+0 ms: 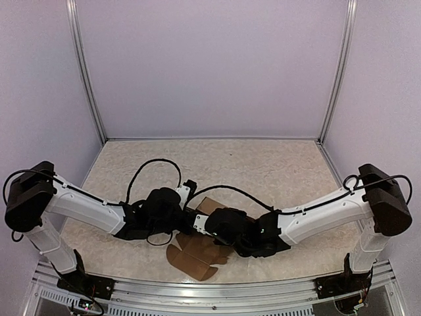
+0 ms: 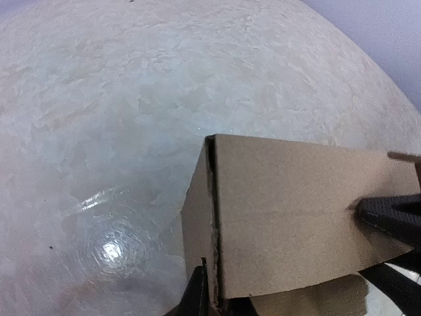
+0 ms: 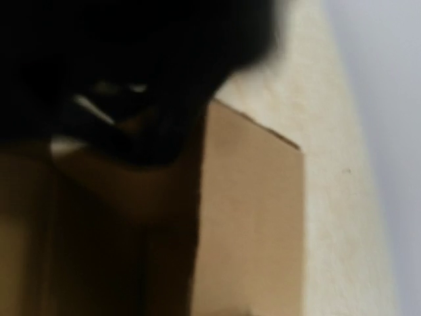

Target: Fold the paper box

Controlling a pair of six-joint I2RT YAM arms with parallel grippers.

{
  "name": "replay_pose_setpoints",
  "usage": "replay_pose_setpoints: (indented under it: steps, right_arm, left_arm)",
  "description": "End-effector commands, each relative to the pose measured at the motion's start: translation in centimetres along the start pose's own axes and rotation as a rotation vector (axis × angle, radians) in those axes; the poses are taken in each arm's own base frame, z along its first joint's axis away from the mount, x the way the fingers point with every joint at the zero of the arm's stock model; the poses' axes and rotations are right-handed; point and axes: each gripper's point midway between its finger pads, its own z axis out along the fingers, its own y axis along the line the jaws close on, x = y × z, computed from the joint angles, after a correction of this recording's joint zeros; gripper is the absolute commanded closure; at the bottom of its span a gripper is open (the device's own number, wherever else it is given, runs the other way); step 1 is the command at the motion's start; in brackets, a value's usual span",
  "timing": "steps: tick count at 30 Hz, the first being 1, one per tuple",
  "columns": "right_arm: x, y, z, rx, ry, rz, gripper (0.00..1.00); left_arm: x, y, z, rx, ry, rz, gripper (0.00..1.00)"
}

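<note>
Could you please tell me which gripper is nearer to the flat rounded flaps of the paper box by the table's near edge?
Right, narrowly. The right gripper hangs just over the flaps' far edge; the left gripper sits farther back and left, by the raised panel.

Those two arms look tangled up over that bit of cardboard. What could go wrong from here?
1. The left arm and the right arm crowd together over the paper box; their wrists might bump.
2. One raised panel is only partly folded, while the flaps lie flat on the table; if it slips free, it may spring back.
3. A black finger sits against that panel; too hard a squeeze could crease it.
</note>
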Motion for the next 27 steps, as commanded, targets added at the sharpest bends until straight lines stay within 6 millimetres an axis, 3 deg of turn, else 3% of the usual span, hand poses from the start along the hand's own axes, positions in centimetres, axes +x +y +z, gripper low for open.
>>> replay_pose_setpoints:
  steps: [1, 6, 10, 19, 27]
  right_arm:
    - [0.1, 2.5, -0.4, -0.200, 0.004, 0.075, 0.71]
    - [-1.3, 0.9, -1.2, -0.276, -0.044, 0.210, 0.44]
    - [-2.0, -0.8, -2.0, -0.337, -0.086, 0.332, 0.30]
    - [-3.6, -6.4, -5.2, -0.429, -0.242, 0.602, 0.19]
    - [-2.6, -11.0, -6.1, -0.430, -0.324, 0.809, 0.18]
  left_arm:
    - [-3.0, -1.0, 0.0, 0.011, -0.086, 0.022, 1.00]
    - [-3.6, -0.7, -0.1, -0.021, -0.082, 0.065, 1.00]
    - [-4.0, -0.7, -0.1, -0.034, -0.079, 0.102, 1.00]
    - [-4.9, 0.0, 0.3, -0.048, -0.056, 0.135, 1.00]
    - [-4.6, 0.3, 0.9, -0.049, 0.005, 0.179, 1.00]
